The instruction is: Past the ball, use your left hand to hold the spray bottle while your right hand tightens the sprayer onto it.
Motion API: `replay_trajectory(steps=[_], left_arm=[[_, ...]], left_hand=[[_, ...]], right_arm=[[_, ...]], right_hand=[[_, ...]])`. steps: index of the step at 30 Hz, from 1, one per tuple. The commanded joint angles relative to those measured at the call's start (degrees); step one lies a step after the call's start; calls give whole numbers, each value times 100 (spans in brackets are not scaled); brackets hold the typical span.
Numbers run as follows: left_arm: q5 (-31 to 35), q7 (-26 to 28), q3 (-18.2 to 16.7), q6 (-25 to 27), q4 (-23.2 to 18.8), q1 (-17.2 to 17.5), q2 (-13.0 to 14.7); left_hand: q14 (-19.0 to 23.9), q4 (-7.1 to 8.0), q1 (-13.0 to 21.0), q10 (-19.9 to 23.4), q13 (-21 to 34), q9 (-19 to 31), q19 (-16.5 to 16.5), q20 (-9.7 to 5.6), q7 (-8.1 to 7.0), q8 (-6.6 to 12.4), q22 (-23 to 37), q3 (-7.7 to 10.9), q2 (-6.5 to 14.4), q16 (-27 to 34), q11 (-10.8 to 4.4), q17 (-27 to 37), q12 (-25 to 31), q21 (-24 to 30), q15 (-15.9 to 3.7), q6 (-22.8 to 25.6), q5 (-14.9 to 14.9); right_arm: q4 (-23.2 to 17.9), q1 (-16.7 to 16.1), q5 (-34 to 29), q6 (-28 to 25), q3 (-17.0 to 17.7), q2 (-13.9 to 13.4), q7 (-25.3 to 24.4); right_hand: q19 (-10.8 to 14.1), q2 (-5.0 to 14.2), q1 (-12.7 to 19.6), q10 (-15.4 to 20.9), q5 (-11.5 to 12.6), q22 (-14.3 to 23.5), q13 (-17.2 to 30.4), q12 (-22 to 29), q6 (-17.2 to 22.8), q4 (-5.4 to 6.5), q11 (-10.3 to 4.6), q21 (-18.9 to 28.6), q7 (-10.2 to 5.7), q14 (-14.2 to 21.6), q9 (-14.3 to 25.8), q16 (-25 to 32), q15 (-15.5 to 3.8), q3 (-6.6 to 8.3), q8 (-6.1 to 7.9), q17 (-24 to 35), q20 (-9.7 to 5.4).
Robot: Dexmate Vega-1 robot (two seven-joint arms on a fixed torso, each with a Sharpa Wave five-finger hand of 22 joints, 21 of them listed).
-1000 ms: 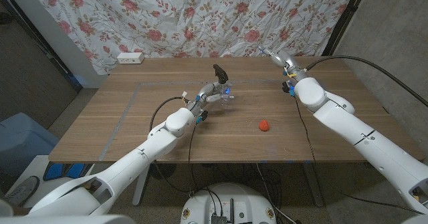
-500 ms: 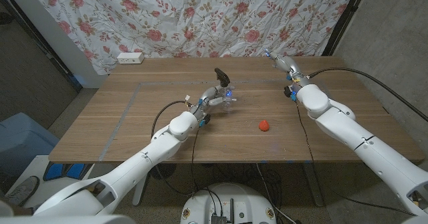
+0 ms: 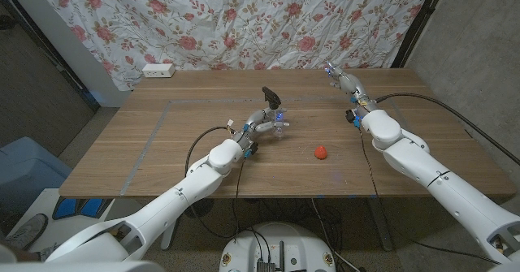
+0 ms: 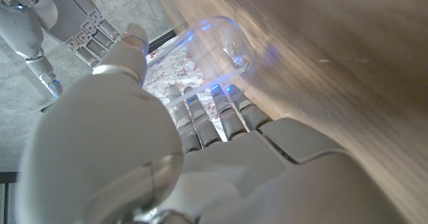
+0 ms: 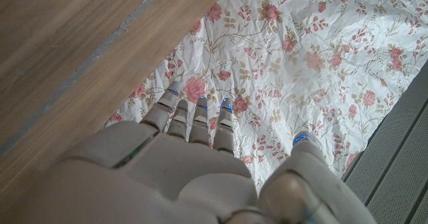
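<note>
Left hand gripping the clear spray bottle, fingers wrapping its body, holding it near the middle of the wooden counter, past the red ball. Black sprayer sitting on top of the bottle, tilting toward the back. Right hand hovering well apart from the bottle near the counter's far edge, holding nothing, fingers reaching out fairly straight and close together toward the floral curtain. White power strip lying at the far left corner of the counter.
</note>
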Motion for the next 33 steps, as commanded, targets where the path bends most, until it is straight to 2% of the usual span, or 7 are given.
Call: replay_trajectory(steps=[1, 9, 16, 21, 30, 33], left_arm=[[47, 102, 25, -4, 44, 36, -53], [92, 70, 75, 21, 96, -5, -61], [142, 74, 111, 92, 89, -23, -48], [190, 72, 140, 182, 43, -20, -4], [202, 53, 160, 260, 1, -4, 40], [218, 39, 172, 283, -1, -8, 60]], left_hand=[[-214, 23, -327, -44, -104, 21, -60, -43, 13, -113, 6, -32, 309, -23, 0, -2, 37, 17, -803, 114, -11], [-566, 32, -371, -59, -283, 25, -256, -63, -20, -291, 4, -54, 334, -22, -24, -5, 39, 1, -700, 245, -11], [-712, 33, -392, -138, -381, 27, -392, -67, -90, -397, 3, -62, 353, -8, -27, -5, 18, -6, -615, 309, -10], [-876, 29, -401, -196, -464, 30, -539, -70, -193, -471, 2, -62, 378, -11, -31, -5, 9, -17, -586, 444, -9], [-1108, 30, -428, -253, -536, 31, -672, -77, -229, -601, 4, -70, 395, -21, -29, -6, 6, -3, -503, 494, -10], [-1179, 32, -447, -289, -564, 33, -725, -89, -315, -709, 7, -74, 407, -1, -27, -4, 4, 7, -470, 445, -9]], right_arm=[[558, -19, 279, 622, -30, 179, 91], [827, -71, 393, 965, -10, 318, 61], [1073, -98, 638, 1202, 10, 468, 169], [1217, -113, 869, 1356, 27, 556, 337], [1431, -120, 1073, 1544, 48, 704, 417], [1495, -115, 1136, 1585, 48, 739, 462]], right_hand=[[1, 27, -31, -28, -8, 3, 18, 3, -17, 4, -22, 3, -12, -65, -4, -12, 2, 21, 20, 6, -57], [-16, 52, -29, 11, -11, 4, 16, 29, 33, -10, -56, 13, -24, -53, -5, 5, -2, 34, 48, -9, -64], [-5, 49, -51, 18, -18, 3, 15, 36, 34, -13, -74, 26, -35, -39, -6, 19, 48, 26, 51, -18, -45], [-8, 36, -95, -37, -28, 2, 14, 21, -94, -9, -38, 31, -37, -53, -6, 23, 90, 7, 11, -23, -30], [-37, 18, -207, -166, -44, 2, 14, -3, -338, 15, 3, 31, -62, -88, -5, 32, 151, -38, -27, -28, 3], [-46, 18, -235, -178, -46, 2, 14, 0, -373, 24, 26, 31, -65, -100, -4, 32, 151, -49, -26, -27, 8]])
